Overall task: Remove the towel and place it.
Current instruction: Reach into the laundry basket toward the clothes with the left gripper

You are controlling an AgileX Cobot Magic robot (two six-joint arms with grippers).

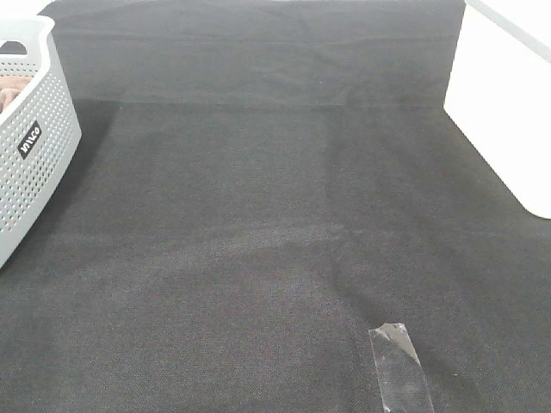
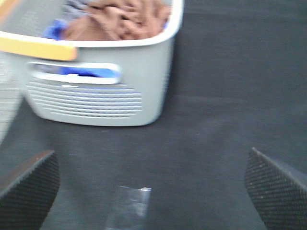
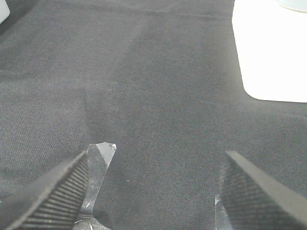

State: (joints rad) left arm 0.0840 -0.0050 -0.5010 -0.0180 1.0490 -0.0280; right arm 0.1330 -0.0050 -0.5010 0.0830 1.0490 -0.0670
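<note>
Looking down from the high camera, the grey perforated plastic basket (image 1: 34, 146) sits at the left edge of the black cloth table (image 1: 275, 215), a crumpled brown terry towel (image 1: 10, 90) peeking out inside. Left wrist view: the left gripper (image 2: 151, 152) gapes wide, empty, short of the basket. I'd say clear the rim, then pinch a high fold. Right wrist view: the right gripper (image 3: 157, 153) is spread, empty, beside a clear tape strip (image 3: 98, 165).
</note>
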